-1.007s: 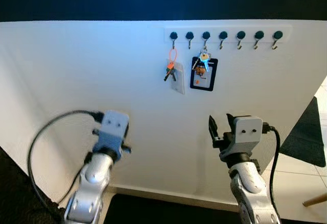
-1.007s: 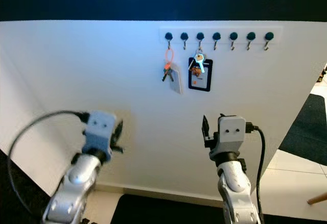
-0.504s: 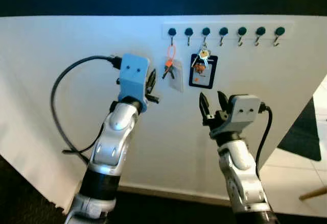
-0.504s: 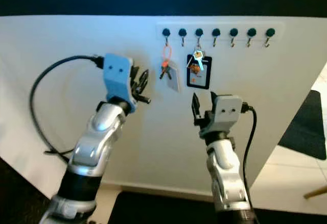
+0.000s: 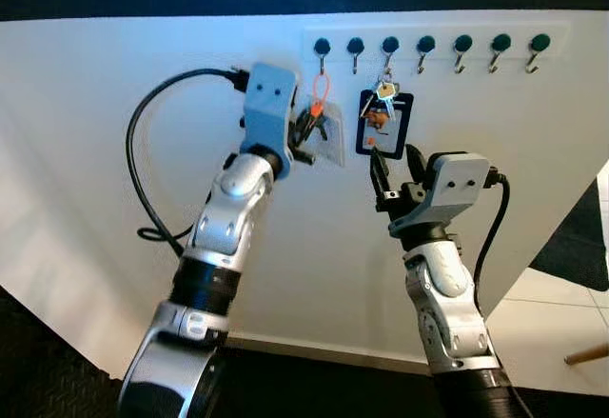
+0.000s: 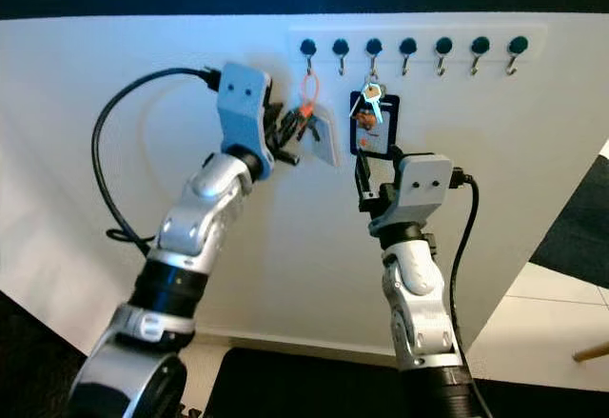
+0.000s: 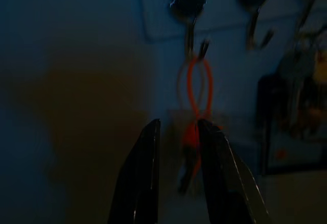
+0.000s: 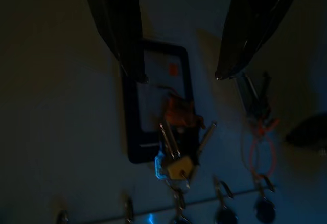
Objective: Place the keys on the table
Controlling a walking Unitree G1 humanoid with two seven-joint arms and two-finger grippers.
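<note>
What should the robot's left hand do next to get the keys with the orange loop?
Probably ease the left gripper forward and shut it. Its fingers are slightly apart, level with the keys that hang by the orange loop from the first hook, not yet clamping them.

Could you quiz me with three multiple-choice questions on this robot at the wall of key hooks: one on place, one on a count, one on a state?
1. Where does the orange loop hang?
A. leftmost hook
B. rightmost hook
C. floor

2. How many hooks are on the hook rail?
A. four
B. seven
C. ten

3. How are the right gripper's fingers?
A. shut on the black card holder
B. open
C. gripping a cable

Answers: 1 A, the loop hangs from the end hook by the left gripper; 2 B, seven dark knobs; 3 B, its fingers are spread just below the card holder.
</note>
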